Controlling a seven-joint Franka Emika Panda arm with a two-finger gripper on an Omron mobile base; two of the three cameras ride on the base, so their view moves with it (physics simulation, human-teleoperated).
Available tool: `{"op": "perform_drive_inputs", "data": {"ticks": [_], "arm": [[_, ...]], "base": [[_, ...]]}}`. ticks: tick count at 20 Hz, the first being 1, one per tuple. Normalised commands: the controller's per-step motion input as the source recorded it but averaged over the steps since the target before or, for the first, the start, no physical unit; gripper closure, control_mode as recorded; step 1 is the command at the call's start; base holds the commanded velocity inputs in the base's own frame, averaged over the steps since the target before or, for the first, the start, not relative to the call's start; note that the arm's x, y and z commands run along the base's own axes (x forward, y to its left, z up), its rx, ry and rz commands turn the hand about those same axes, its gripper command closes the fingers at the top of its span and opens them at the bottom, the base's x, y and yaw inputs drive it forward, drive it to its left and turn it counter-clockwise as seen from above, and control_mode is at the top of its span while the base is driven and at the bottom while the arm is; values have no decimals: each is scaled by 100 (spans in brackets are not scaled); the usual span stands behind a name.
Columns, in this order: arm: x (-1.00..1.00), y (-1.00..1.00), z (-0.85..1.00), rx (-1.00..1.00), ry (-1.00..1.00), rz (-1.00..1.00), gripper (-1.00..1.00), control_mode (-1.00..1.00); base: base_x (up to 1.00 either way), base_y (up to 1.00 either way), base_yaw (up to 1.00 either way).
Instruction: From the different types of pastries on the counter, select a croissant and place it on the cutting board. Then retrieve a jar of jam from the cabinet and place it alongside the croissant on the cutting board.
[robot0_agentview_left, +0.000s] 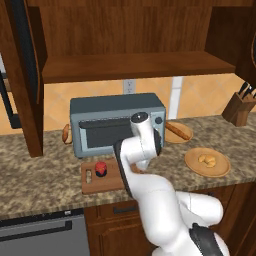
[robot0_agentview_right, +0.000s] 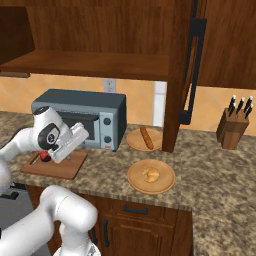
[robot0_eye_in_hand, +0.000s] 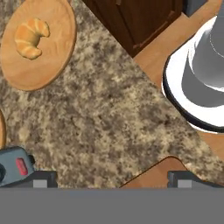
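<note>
End effector (robot0_eye_in_hand: 111, 177) spread wide, holding nothing, above the surface (robot0_eye_in_hand: 100, 113) beside the cutting board (robot0_agentview_left: 107, 181). Jar of jam (robot0_agentview_left: 101, 168) on the board; croissant (robot0_eye_in_hand: 29, 36) on a round plate (robot0_eye_in_hand: 52, 61).

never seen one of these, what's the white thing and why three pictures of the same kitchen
The white thing is a robot arm on a driving base. Two cameras sit behind it, to its left and right; the third rides on its hand, looking down past the gripper, whose fingertips are apart with nothing between them. On the granite counter stand a toaster oven and a cutting board carrying a jar of jam. A croissant lies on a round plate, and a long loaf on another plate.
</note>
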Motion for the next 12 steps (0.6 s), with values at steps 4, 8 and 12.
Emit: {"op": "perform_drive_inputs", "data": {"ticks": [4, 8, 12], "arm": [[-19, -33, 15, 12, 0, -60, -100, -100], [0, -43, 3, 5, 2, -69, -100, -100], [14, -34, 2, 3, 2, -50, -100, -100]], "base": [[0, 0, 0], [0, 0, 0], [0, 0, 0]]}}
